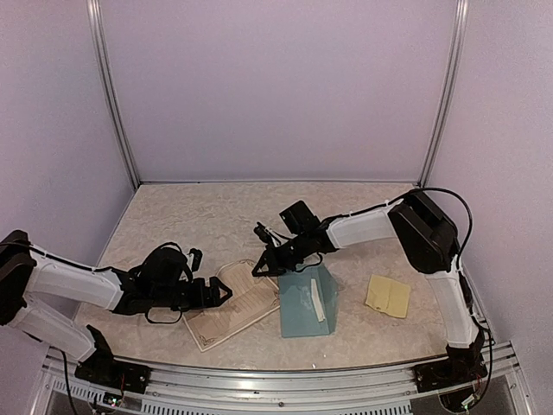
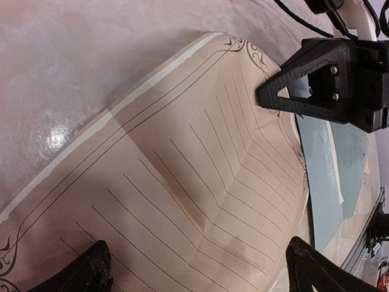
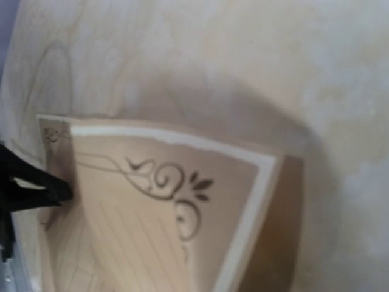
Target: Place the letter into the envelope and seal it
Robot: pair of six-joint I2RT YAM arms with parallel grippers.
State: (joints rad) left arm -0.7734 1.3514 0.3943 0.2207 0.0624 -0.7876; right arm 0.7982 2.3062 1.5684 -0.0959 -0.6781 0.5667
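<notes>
Pale marbled desk [image 1: 173, 216]: smooth surface with a soft sheen.
Cream lined paper letter [image 2: 182, 182]: matt, creased along its fold lines.
Teal-blue rectangular paper envelope [image 1: 298, 320]: matt, smooth.
Small yellow-tan sticker sheet [image 1: 388, 296]: matt paper.
Right gripper [image 2: 270, 94]: black plastic, matt, finely ridged.
White arm covers [image 1: 73, 285]: plastic, slightly glossy.

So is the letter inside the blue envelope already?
No, the letter lies outside, next to the envelope, with its lined face showing.

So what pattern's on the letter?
Letter: cream, ruled lines, scrolled corners; clearest in left wrist view.
</notes>
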